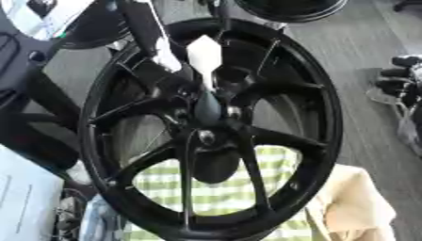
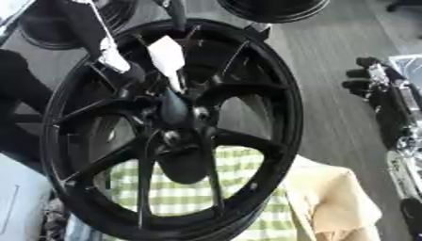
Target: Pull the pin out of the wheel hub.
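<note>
Left eye view: black wheel hub (image 1: 216,127) lying roughly flat, heavy and rigid; the white-headed pin (image 1: 204,55), judged light and stiff, projects above its centre, while the right hand (image 1: 399,81) rests open at right.

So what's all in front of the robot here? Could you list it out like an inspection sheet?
Surface: green and white checked cloth under the wheel, with a cream cloth beside it.
Job's things: black spoked wheel, lying roughly flat; hub at its centre; a white piece sits above the hub, the pin itself cannot be told apart.
Clutter: white sheets at lower left.
Hands: right hand at the right edge, dark, apart from the wheel; left hand at the top, above the wheel.
Cables: tangled wires at lower left.
Surroundings: grey floor; another black wheel at the top.
</note>
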